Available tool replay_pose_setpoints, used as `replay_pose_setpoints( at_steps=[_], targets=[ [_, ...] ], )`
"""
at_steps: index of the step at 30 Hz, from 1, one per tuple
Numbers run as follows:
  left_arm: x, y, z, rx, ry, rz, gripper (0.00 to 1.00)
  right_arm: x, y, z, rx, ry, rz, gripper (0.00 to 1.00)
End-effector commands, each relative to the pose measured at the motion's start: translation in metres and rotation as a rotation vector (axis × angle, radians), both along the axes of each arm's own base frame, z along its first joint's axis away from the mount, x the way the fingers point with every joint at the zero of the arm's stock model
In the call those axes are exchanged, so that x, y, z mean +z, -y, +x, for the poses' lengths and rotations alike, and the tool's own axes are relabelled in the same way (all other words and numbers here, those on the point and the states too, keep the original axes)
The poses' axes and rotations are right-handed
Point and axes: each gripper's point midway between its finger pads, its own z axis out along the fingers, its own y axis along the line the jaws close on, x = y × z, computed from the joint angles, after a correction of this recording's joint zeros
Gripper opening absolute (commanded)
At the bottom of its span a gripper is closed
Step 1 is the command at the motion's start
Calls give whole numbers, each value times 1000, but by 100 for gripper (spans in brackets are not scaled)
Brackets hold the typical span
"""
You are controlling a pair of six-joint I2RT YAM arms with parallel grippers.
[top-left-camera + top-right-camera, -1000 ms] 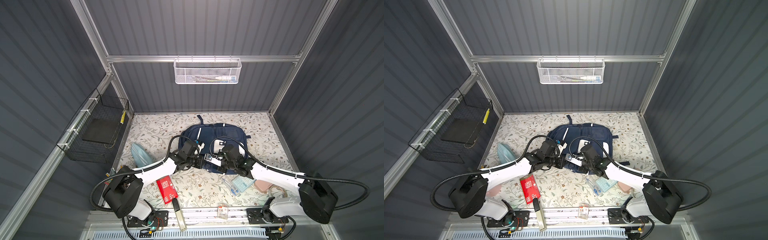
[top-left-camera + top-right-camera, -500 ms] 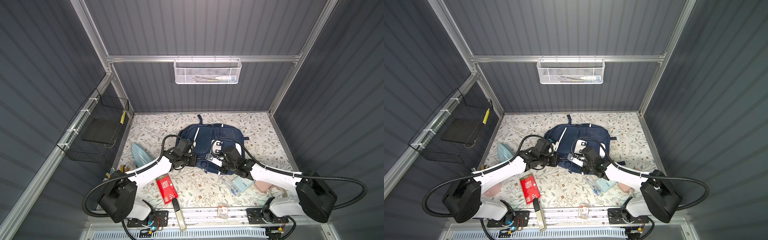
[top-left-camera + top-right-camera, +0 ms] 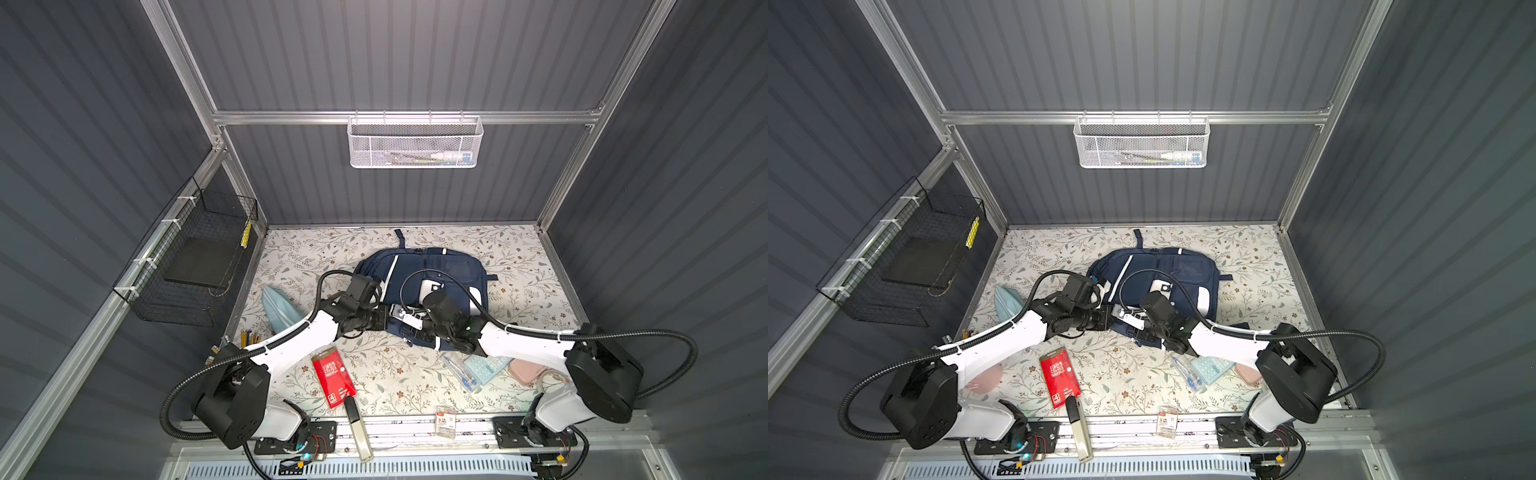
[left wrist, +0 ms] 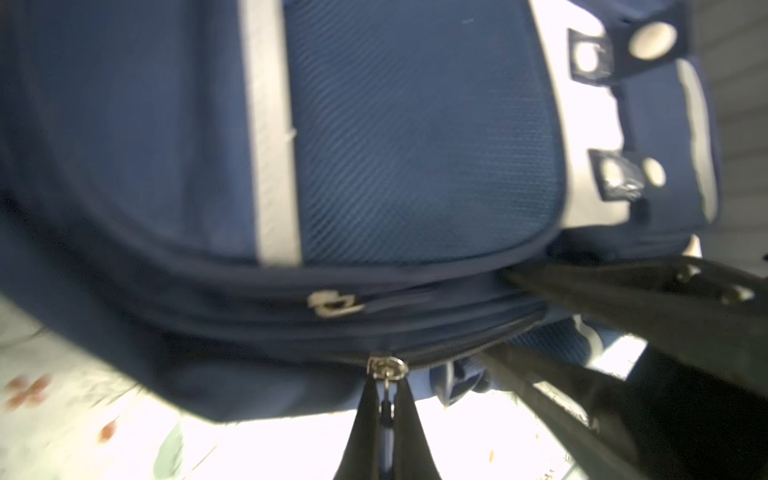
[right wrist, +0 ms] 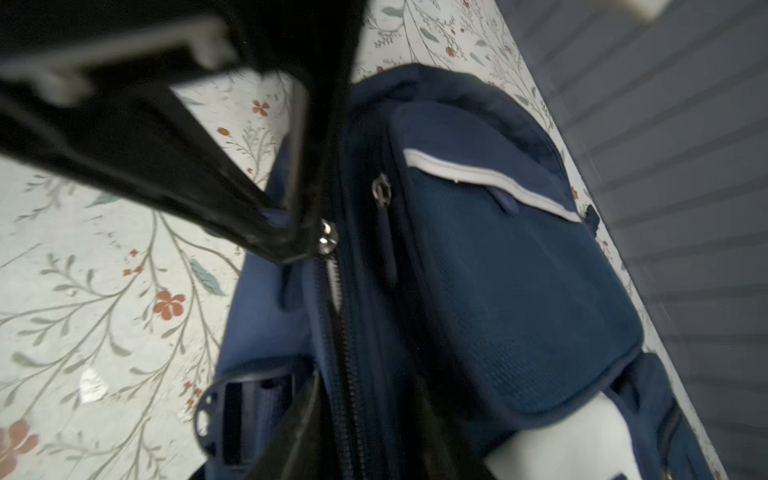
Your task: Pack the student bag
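- The student bag (image 3: 440, 266) lies flat on the floral table (image 3: 386, 370), toward 12 o'clock from the table's middle in both top views.
- The left gripper (image 4: 384, 388) reaches in from 8 o'clock. It is pinched tight on the zipper pull (image 4: 386, 401) at the bag's 6 o'clock edge, its tips right at the slider (image 4: 386, 368).
- The right gripper (image 4: 494, 313) comes from 4 o'clock and meets that same edge just beside the left one. Its jaws stand narrowly apart with the zipped seam between them. Whether they press the fabric I cannot tell.

student bag (image 4: 415, 145) — woven matt cloth | zip pull (image 4: 386, 369) — shiny metal, probably
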Motion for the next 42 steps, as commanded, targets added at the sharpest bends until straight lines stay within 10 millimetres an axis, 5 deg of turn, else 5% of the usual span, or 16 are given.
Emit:
replay_pose_setpoints(
  at_steps=[1, 4, 7, 13, 18, 22, 25, 29, 33, 36, 40, 42],
  targets=[
    [48, 17, -7, -61, 67, -90, 0, -8, 3, 14, -58, 40, -38, 14],
    [49, 16, -8, -55, 58, -104, 0, -3, 5, 10, -54, 54, -17, 0],
    [49, 11, -3, -28, 70, -87, 0, 4, 11, 5, -46, 66, -9, 0],
    [11, -20, 13, 55, 25, 37, 0, 29, 32, -3, -62, 94, 76, 0],
    [0, -32, 30, 116, 28, 72, 0, 50, 43, -5, -58, 123, 154, 0],
    [21, -66, 57, 226, 79, 65, 0, 59, 51, -13, -36, 144, 181, 0],
    [55, -82, 73, 268, 133, 49, 0, 53, 63, -17, -31, 141, 182, 0],
    [81, -91, 74, 274, 174, 61, 0, 48, 94, 3, -143, 144, 186, 0],
    [90, -70, 57, 197, 138, -62, 0, 43, 110, 26, -227, 166, 125, 1],
    [87, -40, 31, 98, 98, -69, 0, 49, 119, 45, -328, 198, 100, 14],
    [86, 5, 4, 13, 80, -133, 0, 75, 98, 18, -228, 176, 253, 48],
    [87, 20, 0, -5, 58, -215, 0, 95, 82, -9, -150, 174, 306, 54]
  ],
)
